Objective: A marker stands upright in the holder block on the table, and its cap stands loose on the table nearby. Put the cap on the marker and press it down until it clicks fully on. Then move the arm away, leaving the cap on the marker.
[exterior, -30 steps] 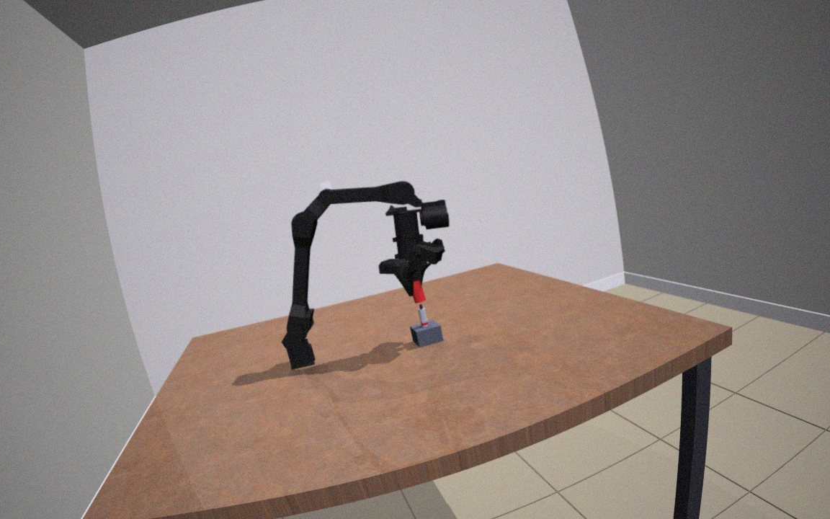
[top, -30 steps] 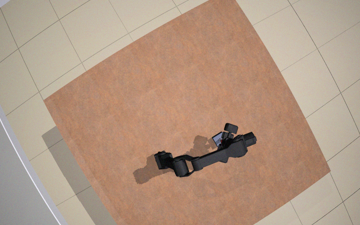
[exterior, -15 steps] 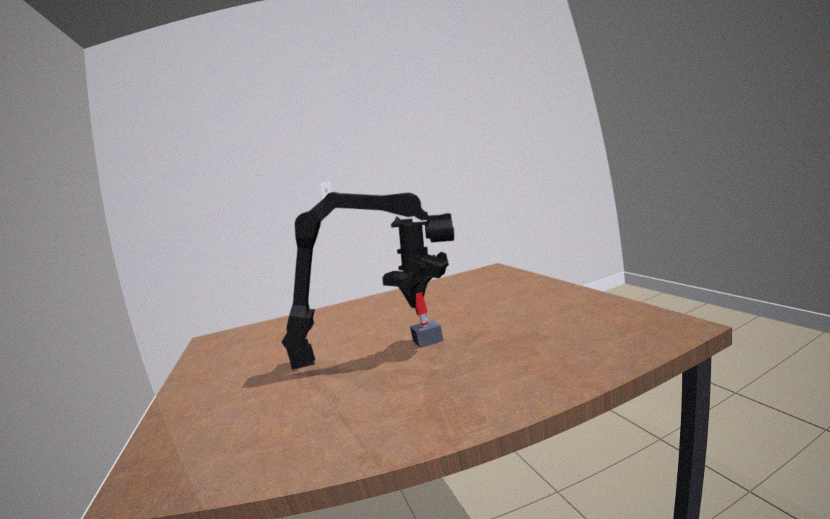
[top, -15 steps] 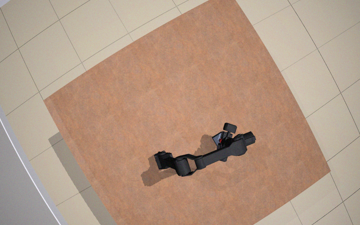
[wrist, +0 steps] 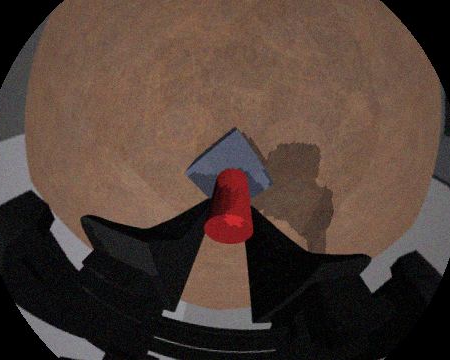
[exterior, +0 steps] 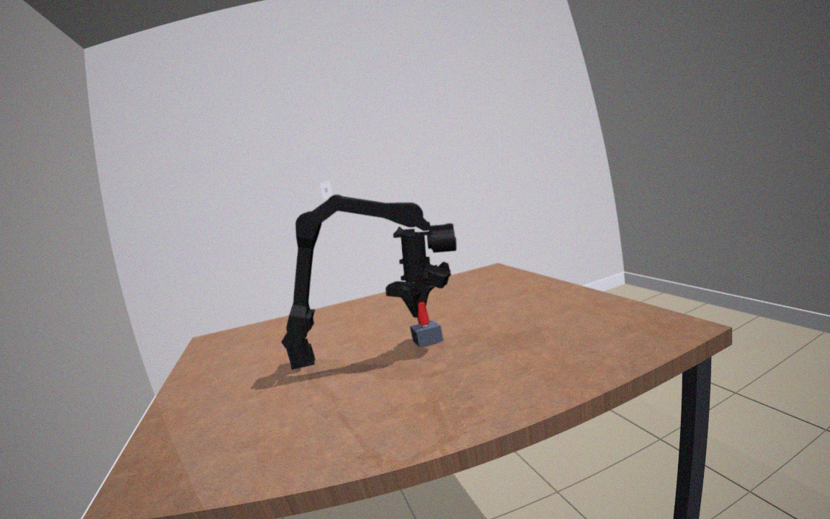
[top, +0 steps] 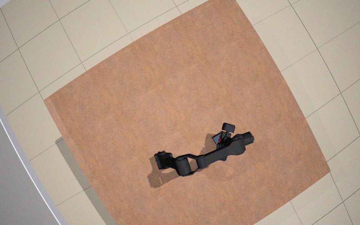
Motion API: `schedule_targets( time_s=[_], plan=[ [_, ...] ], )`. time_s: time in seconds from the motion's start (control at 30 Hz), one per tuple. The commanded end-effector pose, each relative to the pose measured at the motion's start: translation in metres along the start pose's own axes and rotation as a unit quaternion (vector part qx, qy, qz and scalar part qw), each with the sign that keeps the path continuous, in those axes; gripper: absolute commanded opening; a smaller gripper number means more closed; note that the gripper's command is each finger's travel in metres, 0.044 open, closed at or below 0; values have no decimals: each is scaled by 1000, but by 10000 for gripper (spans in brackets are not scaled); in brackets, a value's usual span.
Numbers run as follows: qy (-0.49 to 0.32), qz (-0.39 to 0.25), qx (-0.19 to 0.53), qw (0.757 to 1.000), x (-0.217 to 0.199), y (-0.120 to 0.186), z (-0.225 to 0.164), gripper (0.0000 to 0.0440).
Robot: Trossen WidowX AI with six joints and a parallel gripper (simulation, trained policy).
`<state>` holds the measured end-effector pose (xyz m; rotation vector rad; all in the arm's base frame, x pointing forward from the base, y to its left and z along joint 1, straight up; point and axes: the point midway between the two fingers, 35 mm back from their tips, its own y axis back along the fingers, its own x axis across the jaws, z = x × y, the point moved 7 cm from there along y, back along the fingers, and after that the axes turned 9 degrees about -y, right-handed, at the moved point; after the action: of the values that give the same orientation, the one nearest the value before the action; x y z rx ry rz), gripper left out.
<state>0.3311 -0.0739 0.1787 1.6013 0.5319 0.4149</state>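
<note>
The red cap [top: 220, 140] [exterior: 423, 315] [wrist: 232, 205] stands upright over the marker, its lower end at the top of the holder block. The blue-grey holder block [top: 216, 138] [exterior: 427, 334] [wrist: 235, 147] sits on the table. The marker's body is hidden; a thin pale line shows under the cap in the exterior view. My gripper [exterior: 420, 311] [wrist: 228, 207] is shut on the cap, with one finger on each side of it in the wrist view. Whether the cap is fully clicked on cannot be told.
The brown table [top: 158, 83] [exterior: 534, 361] carries the arm's base [top: 163, 160] [exterior: 300, 355], left of the block in the top and exterior views. The arm arches from the base to above the block. Its shadow falls on the table between them.
</note>
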Motion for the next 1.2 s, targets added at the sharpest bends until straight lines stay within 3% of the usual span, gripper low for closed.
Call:
schedule_targets(
  time_s=[0.0,1.17],
  plan=[
    [5,-24,15,1000,-5,-17,0,66],
    [12,-26,12,1000,-6,-20,1,113]
  ],
)
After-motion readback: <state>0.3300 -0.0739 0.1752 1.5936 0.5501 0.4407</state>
